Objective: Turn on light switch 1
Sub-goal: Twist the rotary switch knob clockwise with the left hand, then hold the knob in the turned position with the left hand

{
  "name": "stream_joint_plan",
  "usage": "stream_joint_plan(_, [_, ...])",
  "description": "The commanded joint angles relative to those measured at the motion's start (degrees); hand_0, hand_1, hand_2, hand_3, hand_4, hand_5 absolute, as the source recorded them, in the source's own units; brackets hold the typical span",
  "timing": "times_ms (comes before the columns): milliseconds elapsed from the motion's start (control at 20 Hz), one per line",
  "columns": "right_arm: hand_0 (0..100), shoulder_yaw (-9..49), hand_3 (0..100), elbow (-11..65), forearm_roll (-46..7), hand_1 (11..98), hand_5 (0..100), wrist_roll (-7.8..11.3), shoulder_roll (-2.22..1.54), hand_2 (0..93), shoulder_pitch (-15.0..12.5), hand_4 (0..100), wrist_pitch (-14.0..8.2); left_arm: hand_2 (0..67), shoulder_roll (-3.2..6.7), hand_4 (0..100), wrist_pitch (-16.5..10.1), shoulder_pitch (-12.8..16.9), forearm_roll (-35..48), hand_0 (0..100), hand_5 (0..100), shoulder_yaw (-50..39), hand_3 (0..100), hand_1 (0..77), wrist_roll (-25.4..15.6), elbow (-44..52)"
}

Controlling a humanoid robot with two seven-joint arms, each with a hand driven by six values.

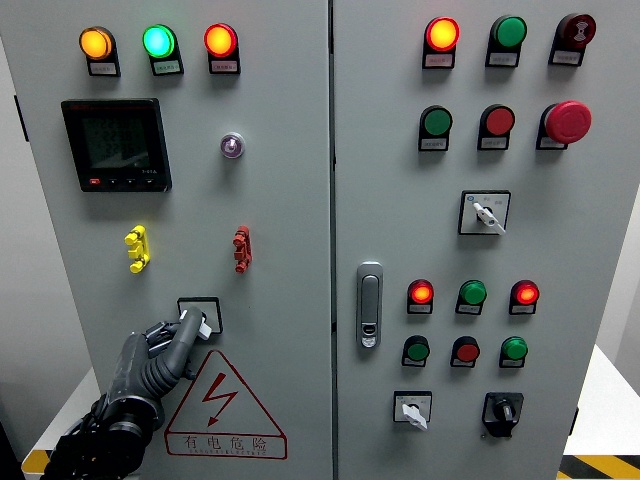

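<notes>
Light switch 1 (200,317) sits on the left cabinet door, just above the warning triangle (222,405). Your left hand (178,335) is on it, fingers curled narrow around its white lever. Likely a stiff, detented rotary selector: pinch the lever near its tip and twist, don't push. Up and left of the triangle: three lit pilot lamps, one meter display (116,144), two small toggles, yellow (137,249) and red (241,248). Right hand isn't visible.
</notes>
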Motion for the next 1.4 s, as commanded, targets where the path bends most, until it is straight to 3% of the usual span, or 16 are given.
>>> stream_joint_plan(0, [0, 0.0, 11, 0.0, 0.0, 22.6, 15, -0.05, 0.00, 0.0, 0.0, 23, 0.0, 50.0, 0.01, 100, 0.0, 0.0, 0.0, 100, 76, 0.2, 98, 37.8, 0.0, 0.0])
stream_joint_plan(601, [0, 0.0, 11, 0.0, 0.0, 22.5, 15, 0.04, 0.00, 0.0, 0.0, 23, 0.0, 49.8, 0.01, 100, 0.0, 0.1, -0.1, 100, 75, 0.4, 98, 35.4, -0.1, -0.1])
stream_joint_plan(652, [0, 0.0, 11, 0.0, 0.0, 22.5, 15, -0.05, 0.00, 0.0, 0.0, 23, 0.0, 50.0, 0.01, 100, 0.0, 0.1, -0.1, 90, 75, 0.4, 98, 37.3, -0.1, 0.0])
stream_joint_plan(802, [0, 0.0, 11, 0.0, 0.0, 22.5, 15, 0.04, 0.00, 0.0, 0.0, 23, 0.0, 50.9, 0.01, 100, -0.1, 0.1, -0.1, 76, 74, 0.4, 98, 42.2, -0.1, -0.1])
stream_joint_plan(1153, [0, 0.0, 11, 0.0, 0.0, 22.5, 15, 0.04, 0.00, 0.0, 0.0, 23, 0.0, 53.5, 0.09, 100, -0.2, 0.3, -0.1, 46, 74, 0.8, 98, 45.4, -0.1, -0.1])
stream_joint_plan(1253, [0, 0.0, 11, 0.0, 0.0, 22.5, 15, -0.05, 0.00, 0.0, 0.0, 23, 0.0, 54.4, 0.01, 100, -0.2, 0.3, 0.0, 13, 74, 1.1, 98, 49.5, -0.1, -0.1])
stream_joint_plan(1353, [0, 0.0, 11, 0.0, 0.0, 22.5, 15, 0.04, 0.00, 0.0, 0.0, 23, 0.0, 55.0, 0.09, 100, -0.2, 0.3, -0.1, 0, 74, 1.2, 98, 51.2, -0.1, -0.1])
